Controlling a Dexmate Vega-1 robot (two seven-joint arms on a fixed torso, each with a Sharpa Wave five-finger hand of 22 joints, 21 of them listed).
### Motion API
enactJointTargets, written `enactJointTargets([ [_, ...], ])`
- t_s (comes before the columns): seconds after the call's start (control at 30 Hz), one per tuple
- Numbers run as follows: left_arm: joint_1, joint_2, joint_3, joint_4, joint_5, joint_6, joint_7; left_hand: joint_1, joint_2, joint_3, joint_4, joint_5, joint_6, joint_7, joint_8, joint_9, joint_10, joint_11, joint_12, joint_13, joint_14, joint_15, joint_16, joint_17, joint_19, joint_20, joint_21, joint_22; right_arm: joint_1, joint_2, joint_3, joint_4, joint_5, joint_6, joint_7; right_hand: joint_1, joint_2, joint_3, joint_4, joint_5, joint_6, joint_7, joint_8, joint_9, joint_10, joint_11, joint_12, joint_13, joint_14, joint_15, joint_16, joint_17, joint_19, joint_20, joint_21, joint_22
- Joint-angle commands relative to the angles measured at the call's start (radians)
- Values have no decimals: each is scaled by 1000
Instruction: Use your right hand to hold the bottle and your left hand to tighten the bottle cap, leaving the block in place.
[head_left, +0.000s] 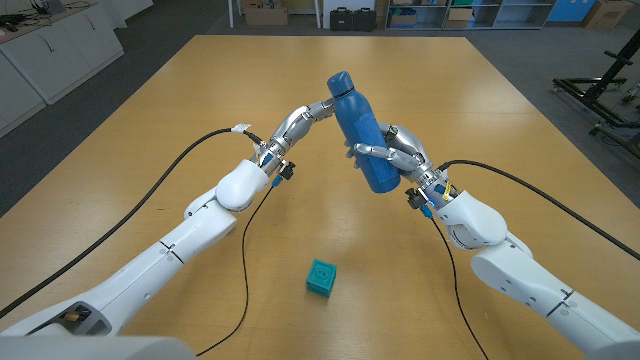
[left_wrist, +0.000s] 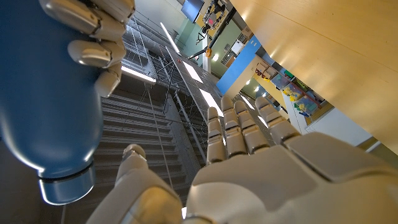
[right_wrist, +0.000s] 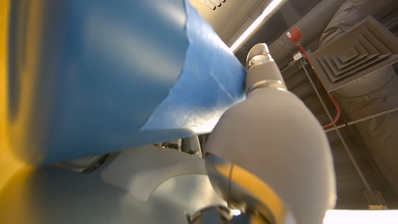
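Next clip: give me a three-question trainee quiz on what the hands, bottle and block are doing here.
1. True or false: the right hand grips the blue bottle lifted off the table.
2. Where is the left hand? A) on the block B) at the bottle cap C) flat on the table
3. Fill in: the teal block lies ____ the two arms, touched by neither.

Key: 1 true; 2 B; 3 between
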Motion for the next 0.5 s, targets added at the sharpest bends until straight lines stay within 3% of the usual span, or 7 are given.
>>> enactJointTargets([
  [0.03, 5, 2, -2, 2, -10, -4, 3, -7, 4, -2, -1, 4, 8, 2, 9, 5, 8, 1, 5, 4, 7, -3, 2, 3, 6, 7, 0, 2, -21, -5, 23, -7, -10, -22, -41, 198, 208, 151, 42, -2, 319, -260, 2, 4, 261, -255, -3, 2, 227, -304, 2, 2, 65, -204, 7, 2],
  [0.5, 91, 36, -60, -51, -23, -41, 58, -7, 8, -3, 0, 5, 10, 2, 9, 5, 11, 3, 6, 4, 7, -2, 2, 3, 8, 7, 0, 2, 28, 45, 5, 101, -19, -68, -84, 196, 208, 152, 42, -2, 320, -259, 0, 5, 262, -254, -6, 4, 228, -303, 0, 4, 64, -204, 12, -2],
])
